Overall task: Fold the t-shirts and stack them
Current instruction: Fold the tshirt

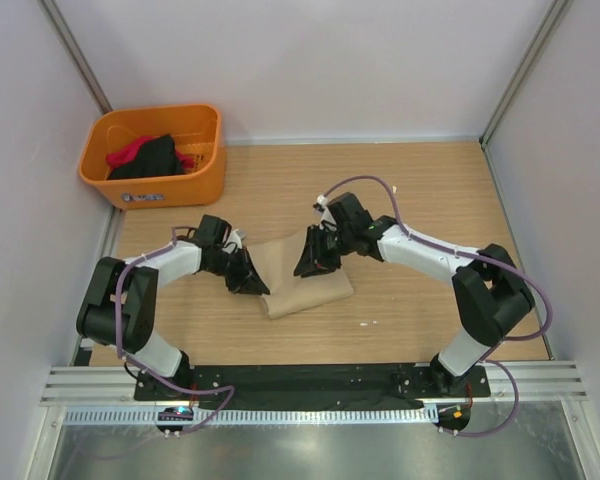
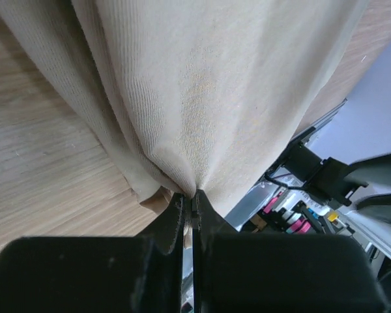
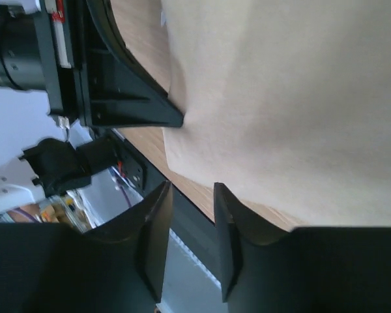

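At the shirt's (image 1: 310, 290) left edge, left gripper (image 2: 189, 201) is pinched tight on a bunch of the tan cloth. Right gripper (image 3: 192, 192) sits over the shirt's middle, fingers apart, gripping nothing. Shirt lies folded on the table (image 1: 430, 200); basket (image 1: 205, 180) well off its far-left.

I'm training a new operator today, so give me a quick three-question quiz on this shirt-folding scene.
1. True or false: the left jaws are pinching the beige shirt.
2. Where does the orange basket sit? A) far left corner of the table B) near right corner C) on top of the shirt.
3. Fill in: the right jaws are ___, holding nothing.
Key: 1 true; 2 A; 3 open.
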`<state>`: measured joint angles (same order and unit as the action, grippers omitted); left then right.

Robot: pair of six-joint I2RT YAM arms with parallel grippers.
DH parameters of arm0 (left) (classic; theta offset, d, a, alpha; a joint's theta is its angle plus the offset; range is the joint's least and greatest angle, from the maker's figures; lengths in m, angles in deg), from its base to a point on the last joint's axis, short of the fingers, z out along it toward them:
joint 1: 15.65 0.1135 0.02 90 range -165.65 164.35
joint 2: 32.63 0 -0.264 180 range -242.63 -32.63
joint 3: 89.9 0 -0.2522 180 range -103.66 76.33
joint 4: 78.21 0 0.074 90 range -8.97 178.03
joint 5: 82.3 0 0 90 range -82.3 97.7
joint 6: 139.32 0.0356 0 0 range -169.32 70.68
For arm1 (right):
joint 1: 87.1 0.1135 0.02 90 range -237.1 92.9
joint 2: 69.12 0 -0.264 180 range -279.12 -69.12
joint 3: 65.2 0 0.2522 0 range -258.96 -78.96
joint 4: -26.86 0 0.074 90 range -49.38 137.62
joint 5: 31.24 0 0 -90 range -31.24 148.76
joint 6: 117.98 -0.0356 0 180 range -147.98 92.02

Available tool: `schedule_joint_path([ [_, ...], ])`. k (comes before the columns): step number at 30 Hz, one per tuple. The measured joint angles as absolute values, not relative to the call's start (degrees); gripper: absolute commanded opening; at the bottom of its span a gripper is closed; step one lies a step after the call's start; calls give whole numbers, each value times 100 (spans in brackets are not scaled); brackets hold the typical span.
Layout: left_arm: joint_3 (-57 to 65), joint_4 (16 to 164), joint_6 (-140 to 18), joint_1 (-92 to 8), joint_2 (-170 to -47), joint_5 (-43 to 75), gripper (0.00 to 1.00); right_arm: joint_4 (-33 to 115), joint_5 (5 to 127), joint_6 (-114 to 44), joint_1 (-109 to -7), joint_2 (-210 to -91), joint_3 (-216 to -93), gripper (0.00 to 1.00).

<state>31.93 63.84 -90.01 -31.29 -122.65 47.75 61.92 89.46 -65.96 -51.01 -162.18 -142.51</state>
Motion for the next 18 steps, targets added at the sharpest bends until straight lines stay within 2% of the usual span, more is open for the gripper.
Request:
schedule_joint_path([
  [2,3274,6406,-9088,-3129,-12243,4806,0,5790,8979,-6926,-4821,-16321,-14008,13],
  [5,3316,6513,-9180,-3129,-12195,4837,0,5379,8994,-7339,-4329,-16528,-13768,4],
  [12,3394,6688,-9287,-3129,-12169,4876,0,4535,8977,-8006,-3593,-16694,-13438,2],
  [18,3633,6832,-9372,-3129,-12103,4882,0,3919,8889,-8253,-3533,-16931,-13230,1],
])
